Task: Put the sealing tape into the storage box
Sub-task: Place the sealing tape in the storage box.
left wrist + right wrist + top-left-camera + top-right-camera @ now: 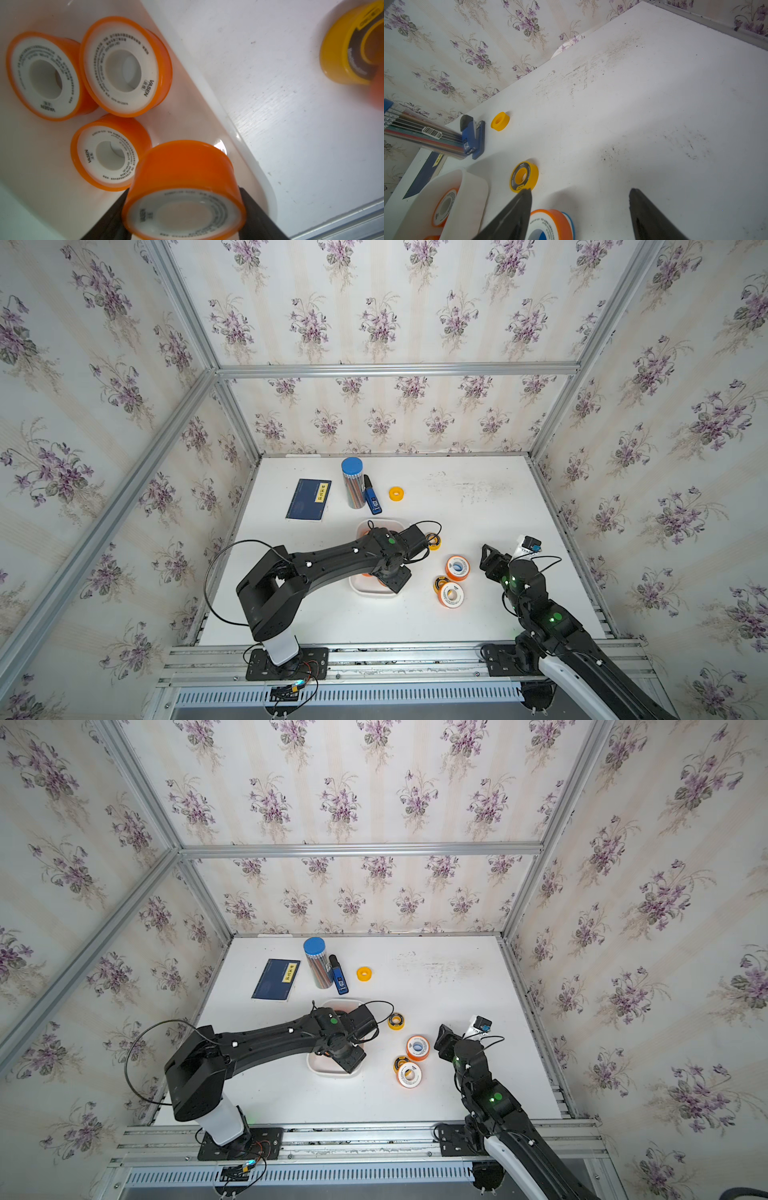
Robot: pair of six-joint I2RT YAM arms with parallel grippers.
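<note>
My left gripper [184,194] is shut on an orange sealing tape spool [182,166], held over the white storage box [239,135], whose rim shows in both top views [374,594] [328,1074]. Three orange spools [124,66] lie flat inside it. My right gripper [580,190] stands open above the table with nothing between its fingers; an orange spool with a blue centre [550,223] [457,567] lies just beside one finger. More tape lies on the table: an orange spool [451,594], two yellow-black ones [440,583] [433,541] and a plain yellow one [396,493].
At the back left stand a blue-capped tube of pencils [352,485], a blue stapler [372,499] and a dark blue booklet [308,499]. The left arm lies across most of the box in both top views. Walls close the table on three sides.
</note>
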